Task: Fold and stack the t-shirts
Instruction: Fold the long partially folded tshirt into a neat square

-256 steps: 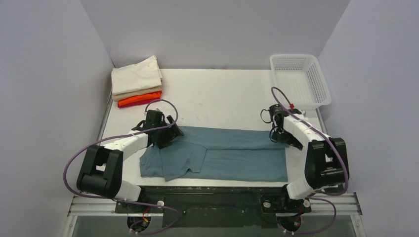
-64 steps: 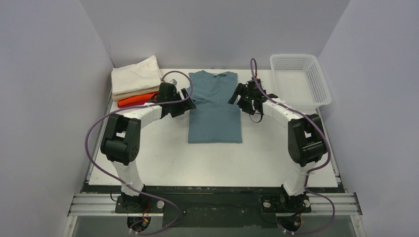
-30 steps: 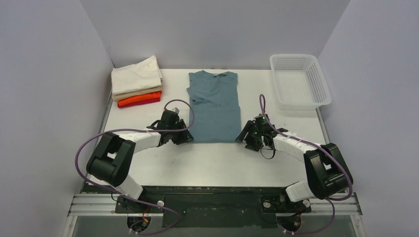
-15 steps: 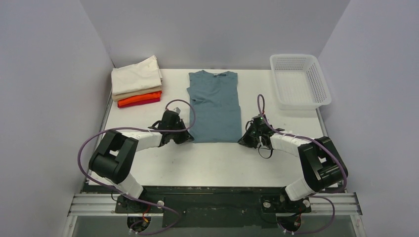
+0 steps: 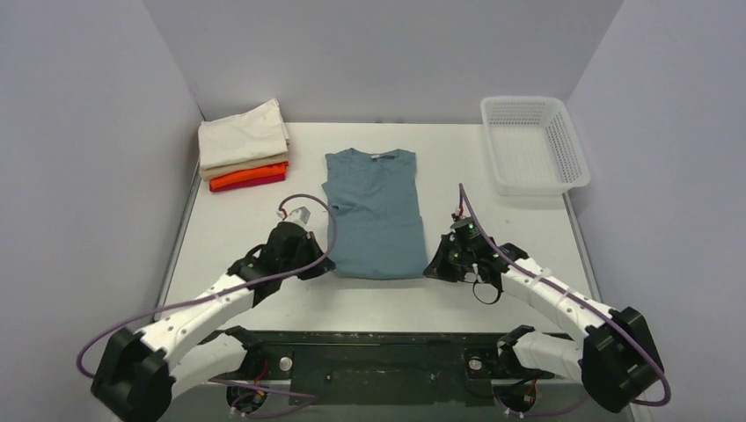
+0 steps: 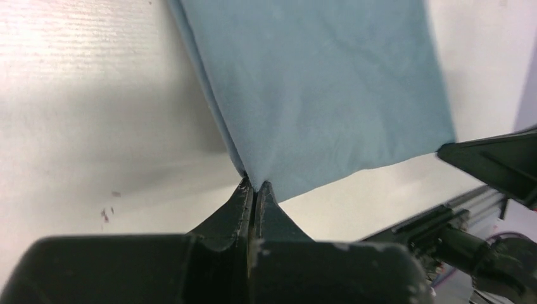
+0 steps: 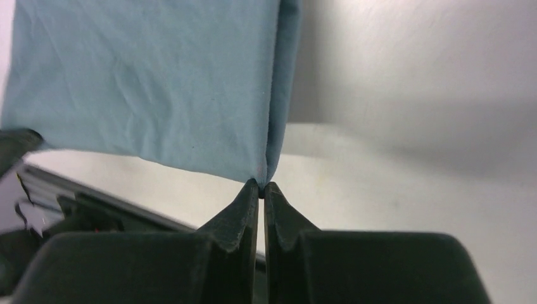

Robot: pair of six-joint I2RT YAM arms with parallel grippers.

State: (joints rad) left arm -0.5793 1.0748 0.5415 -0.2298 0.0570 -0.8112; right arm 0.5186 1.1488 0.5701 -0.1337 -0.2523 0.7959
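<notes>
Both near corners of the teal t-shirt (image 5: 374,215), lying on the bench (image 5: 237,229), were clenched, one by the left tool (image 5: 324,269), one by the right tool (image 5: 432,270); uneven lifting could slip a corner and skew the fold.

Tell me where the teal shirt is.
Top view: the teal shirt lies in the middle, between the folded stack at left and the basket at right.

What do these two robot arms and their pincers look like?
The left arm and right arm are white shells between chunky black joints, each trailed by a looping purple cable. The left gripper and right gripper have black, wedge-shaped fingers.
</notes>
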